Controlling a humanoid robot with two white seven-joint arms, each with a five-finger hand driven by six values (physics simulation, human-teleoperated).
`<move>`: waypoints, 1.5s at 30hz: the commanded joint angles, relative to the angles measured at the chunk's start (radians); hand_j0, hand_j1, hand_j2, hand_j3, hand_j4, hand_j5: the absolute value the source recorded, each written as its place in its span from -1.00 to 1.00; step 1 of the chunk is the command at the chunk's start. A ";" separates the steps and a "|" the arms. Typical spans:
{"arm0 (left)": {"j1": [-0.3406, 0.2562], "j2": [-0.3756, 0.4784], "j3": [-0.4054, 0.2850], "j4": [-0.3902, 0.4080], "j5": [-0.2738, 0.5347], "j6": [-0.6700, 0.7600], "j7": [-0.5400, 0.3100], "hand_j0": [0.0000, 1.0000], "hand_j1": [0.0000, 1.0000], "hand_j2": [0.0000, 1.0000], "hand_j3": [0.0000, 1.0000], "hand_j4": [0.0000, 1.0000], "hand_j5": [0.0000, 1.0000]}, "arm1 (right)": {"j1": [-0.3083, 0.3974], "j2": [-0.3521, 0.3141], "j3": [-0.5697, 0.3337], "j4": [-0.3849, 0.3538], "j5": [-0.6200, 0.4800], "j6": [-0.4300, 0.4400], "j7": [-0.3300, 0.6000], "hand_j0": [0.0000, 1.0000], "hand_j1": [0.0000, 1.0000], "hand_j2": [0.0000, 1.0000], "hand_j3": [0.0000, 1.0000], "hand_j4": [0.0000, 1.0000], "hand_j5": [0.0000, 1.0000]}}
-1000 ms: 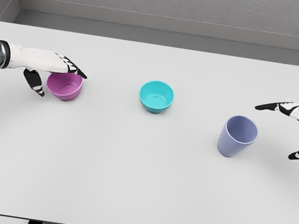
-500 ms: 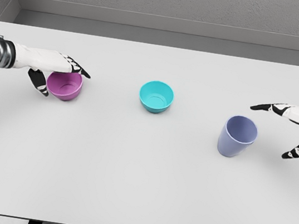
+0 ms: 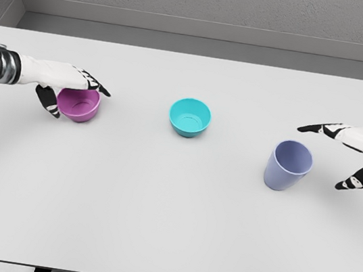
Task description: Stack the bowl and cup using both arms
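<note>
On the left side of the frame, the left hand [image 3: 66,84] reaches in from the edge over the pink bowl [image 3: 78,104]. Its fingers [image 3: 97,85] stretch across the bowl's far rim while the thumb hangs down by the bowl's left wall; whether they actually touch the bowl is hard to tell, and the bowl sits flat on the white tabletop [image 3: 169,216]. The fingers are spread around the bowl rather than clamped tight on it.

Near the middle, slightly toward the top, a teal bowl [image 3: 190,117] stands upright and alone, well apart from both hands.

Right of center, a pale purple cup [image 3: 288,165] stands upright on the tabletop, mouth facing up. The right hand [image 3: 357,152] comes in from the right edge and hovers near the cup without touching it. Its fingers are apart: the upper ones point left above the level of the cup's rim, the thumb points down and left, leaving a wide gap that faces the cup.
</note>
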 commanded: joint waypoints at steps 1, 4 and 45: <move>0.000 -0.006 0.002 0.008 -0.002 0.002 0.000 1.00 1.00 1.00 1.00 1.00 1.00 | 0.000 0.006 0.000 -0.001 0.004 0.000 0.000 1.00 1.00 1.00 1.00 1.00 1.00; 0.000 -0.009 0.002 0.015 -0.002 0.002 0.000 1.00 1.00 1.00 1.00 1.00 1.00 | -0.008 0.009 0.000 -0.003 0.006 -0.005 0.000 1.00 1.00 1.00 1.00 1.00 1.00; -0.011 -0.014 0.037 -0.018 -0.008 0.001 0.000 0.58 0.58 0.58 0.58 0.58 0.58 | -0.025 0.030 0.011 -0.007 0.010 -0.018 -0.007 1.00 1.00 1.00 1.00 1.00 1.00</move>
